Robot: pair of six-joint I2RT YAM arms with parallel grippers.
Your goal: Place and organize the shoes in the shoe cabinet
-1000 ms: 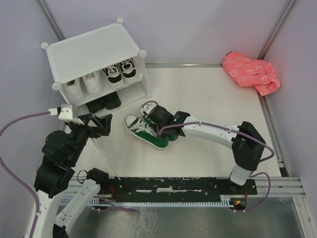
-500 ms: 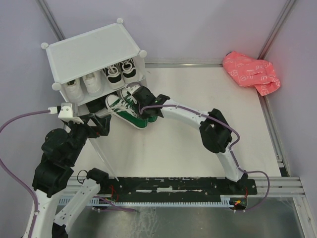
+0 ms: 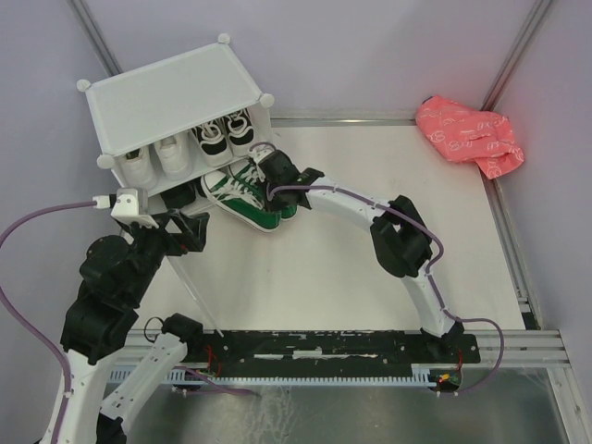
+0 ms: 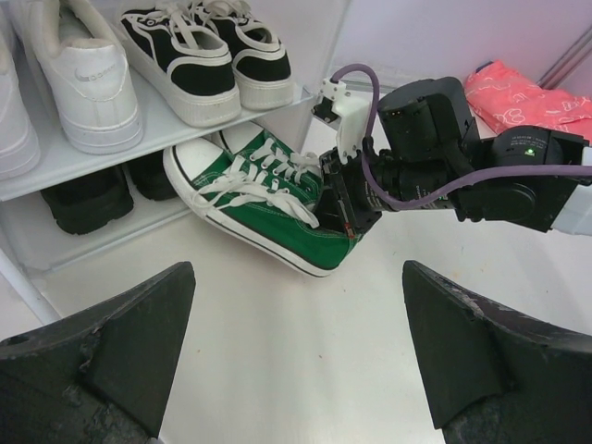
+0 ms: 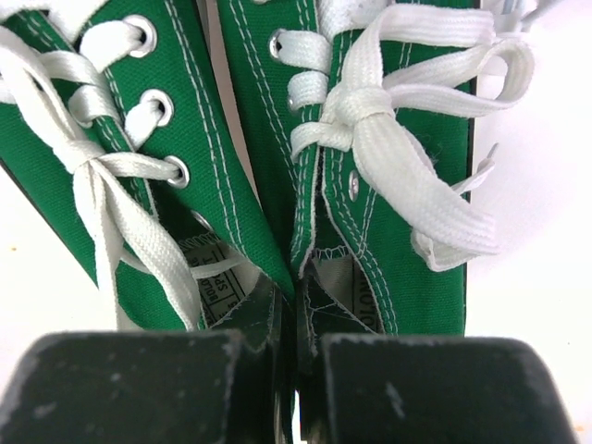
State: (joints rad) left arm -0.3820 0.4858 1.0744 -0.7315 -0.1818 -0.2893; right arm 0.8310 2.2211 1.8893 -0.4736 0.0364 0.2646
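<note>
From above, I have the right gripper (image 3: 267,185) clamped on the green sneakers (image 3: 239,196). The pair lies at the cabinet's (image 3: 171,92) lower opening, toes in and heels outside. The left gripper (image 3: 191,231) hangs in front of the cabinet, spread wide and holding nothing. The upper level of the cabinet carries white sneakers (image 3: 157,159) and black sneakers (image 3: 227,137), and black shoes (image 3: 190,192) sit on the lower level. A pink bag (image 3: 467,134) lies well to the right of the cabinet.

On the left wrist camera, one green sneaker's white toe cap is at the mouth of the cabinet's lower level, just beside the black shoes.

On the right wrist camera, my fingers (image 5: 139,388) pinch the inner collars of both green sneakers together.
</note>
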